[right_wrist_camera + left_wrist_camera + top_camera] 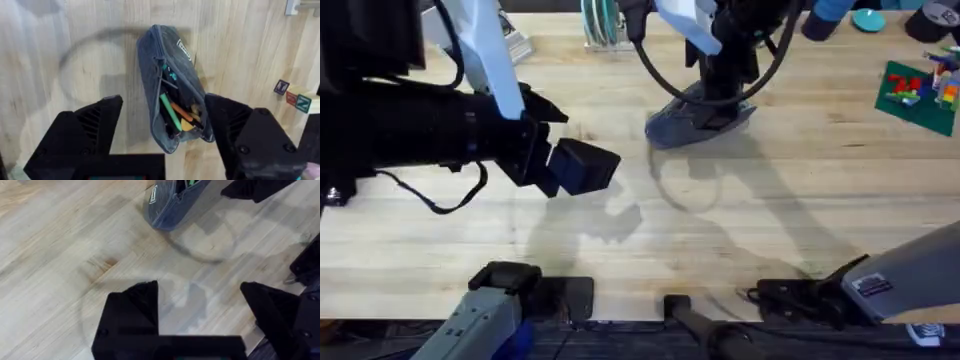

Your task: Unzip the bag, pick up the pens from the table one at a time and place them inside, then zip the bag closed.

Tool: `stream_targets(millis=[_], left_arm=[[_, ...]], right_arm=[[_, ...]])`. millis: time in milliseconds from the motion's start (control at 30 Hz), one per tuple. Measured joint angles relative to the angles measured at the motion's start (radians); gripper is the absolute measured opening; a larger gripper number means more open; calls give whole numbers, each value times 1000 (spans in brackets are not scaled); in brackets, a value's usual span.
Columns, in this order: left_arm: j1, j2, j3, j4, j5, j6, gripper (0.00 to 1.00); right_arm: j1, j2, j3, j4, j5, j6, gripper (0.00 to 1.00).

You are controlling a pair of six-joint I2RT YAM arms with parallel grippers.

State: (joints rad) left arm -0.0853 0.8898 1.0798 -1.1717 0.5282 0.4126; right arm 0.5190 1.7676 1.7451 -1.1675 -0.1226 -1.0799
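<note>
Looking down, we found the grey-blue pencil pouch [698, 122] at twelve o'clock on the wooden table [800, 200], unzipped (green pen [170, 111] and orange pen [181, 112] inside). The right gripper [162, 135] hung over it, jaws released; the left gripper [200, 315] hovered at nine o'clock, also released.

One bag [172, 85] is lying on one table [800, 200], and two pens are showing inside it: one green pen [170, 111] and one orange pen [181, 112]. Two grippers are hanging over the wood, the left gripper [200, 315] and the right gripper [162, 145].
</note>
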Motion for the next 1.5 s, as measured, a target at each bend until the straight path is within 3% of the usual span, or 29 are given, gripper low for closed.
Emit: stream_targets(millis=[367,967,1367,1500], left_arm=[[0,0,0,1,0,0,993],[0,0,0,1,0,0,993],[0,0,0,0,0,0,993],[0,0,0,1,0,0,993]], right_arm=[[5,11,0,24,0,-53,996],[24,128,0,62,0,-81,988],[31,185,0,98,0,-81,924],[31,184,0,103,0,-83,849]])
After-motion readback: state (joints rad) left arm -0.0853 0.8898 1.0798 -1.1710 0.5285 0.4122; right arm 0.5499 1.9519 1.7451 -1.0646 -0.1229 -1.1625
